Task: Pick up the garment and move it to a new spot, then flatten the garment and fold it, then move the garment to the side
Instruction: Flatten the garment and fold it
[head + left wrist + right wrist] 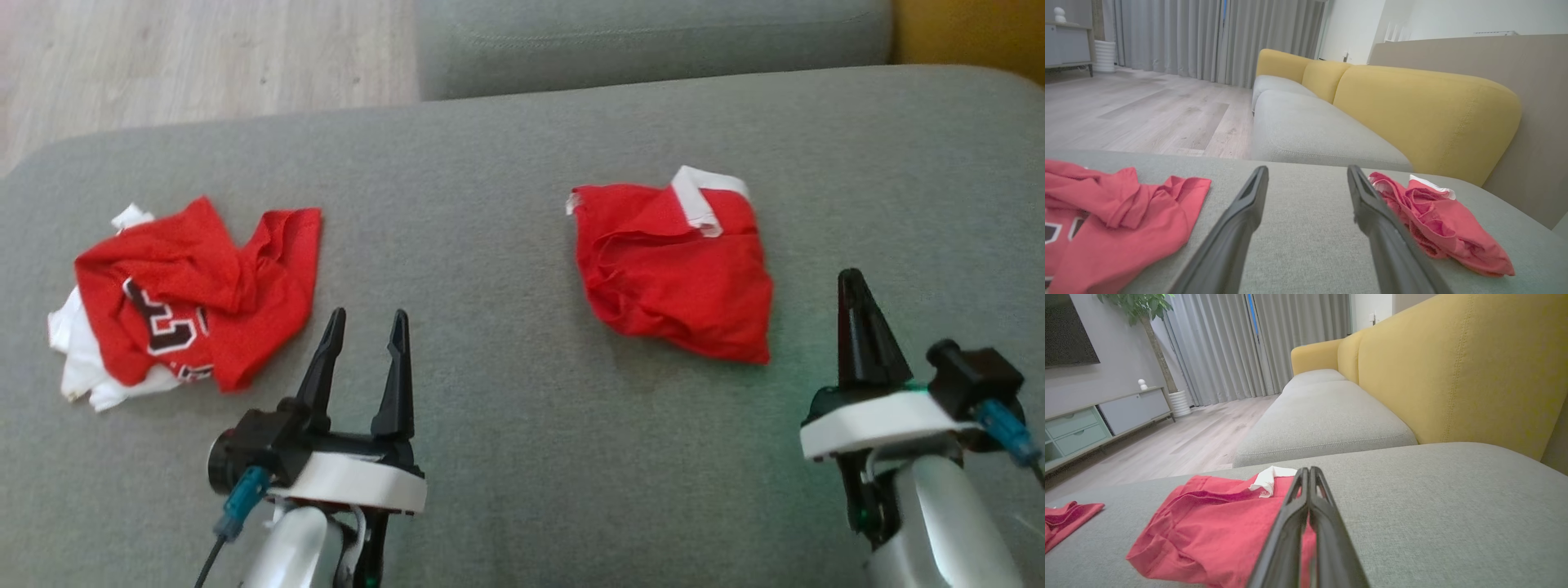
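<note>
The right gripper's point(1309, 471) 2 dark fingers point(1286, 535) are pressed together over a grey cushion point(1433, 506). Just left of them lies a red garment point(1208, 526) with a white band point(1267, 479). A second red cloth point(1065, 522) lies at the far left edge.

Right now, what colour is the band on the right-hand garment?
White band, best in the head view.

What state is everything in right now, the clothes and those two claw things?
Numbered red jersey: crumpled in a heap on the grey cushion.
Red garment with white trim: bunched, lying untouched.
Left gripper: open, empty.
Right gripper: shut, holding nothing.
</note>
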Robot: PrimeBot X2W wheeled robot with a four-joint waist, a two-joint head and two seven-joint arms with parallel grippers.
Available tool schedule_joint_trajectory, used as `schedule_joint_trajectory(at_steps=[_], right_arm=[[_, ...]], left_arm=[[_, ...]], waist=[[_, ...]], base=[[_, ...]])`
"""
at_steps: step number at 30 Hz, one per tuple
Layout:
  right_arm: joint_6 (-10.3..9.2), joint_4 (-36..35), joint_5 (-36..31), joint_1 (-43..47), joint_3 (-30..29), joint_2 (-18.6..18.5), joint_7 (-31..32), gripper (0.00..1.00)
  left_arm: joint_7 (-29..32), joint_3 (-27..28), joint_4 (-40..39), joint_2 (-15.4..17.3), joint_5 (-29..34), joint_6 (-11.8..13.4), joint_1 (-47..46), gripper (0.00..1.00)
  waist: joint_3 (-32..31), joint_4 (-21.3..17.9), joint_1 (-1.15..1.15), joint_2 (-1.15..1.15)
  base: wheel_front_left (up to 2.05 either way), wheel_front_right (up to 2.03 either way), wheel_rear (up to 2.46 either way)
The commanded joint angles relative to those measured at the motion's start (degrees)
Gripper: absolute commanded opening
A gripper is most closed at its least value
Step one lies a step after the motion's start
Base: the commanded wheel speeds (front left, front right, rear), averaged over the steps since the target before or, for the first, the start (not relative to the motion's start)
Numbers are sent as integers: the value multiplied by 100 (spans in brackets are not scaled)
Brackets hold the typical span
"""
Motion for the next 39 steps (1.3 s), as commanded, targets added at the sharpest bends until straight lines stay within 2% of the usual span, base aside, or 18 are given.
schedule_joint_trajectory(at_steps=[1,13,17,23,31,39], right_arm=[[-5,-101,-56,-389,86,-10,-49,0],[-5,1600,-241,-1734,-260,-247,473,0],[-5,2250,-467,-2068,-87,-367,475,0],[-5,2926,-421,-2356,159,-294,358,0],[-5,3310,-196,-2895,735,-159,34,0],[-5,3588,-202,-3464,1131,-100,-31,0]], left_arm=[[-30,130,-203,25,53,-11,-308,100],[-30,-162,-220,25,-21,-27,-681,100],[-30,-162,-219,25,-81,14,-809,100],[-30,-74,-210,25,-114,36,-897,100],[-30,-158,-198,25,-152,34,-934,100],[-30,-325,-159,25,-263,56,-973,100]], waist=[[110,113,0,0],[734,727,0,0],[863,844,0,0],[906,914,0,0],[913,1002,0,0],[976,1178,0,0]], base=[[0,0,0],[0,0,0],[0,0,0],[0,0,0],[0,0,0],[0,0,0]])
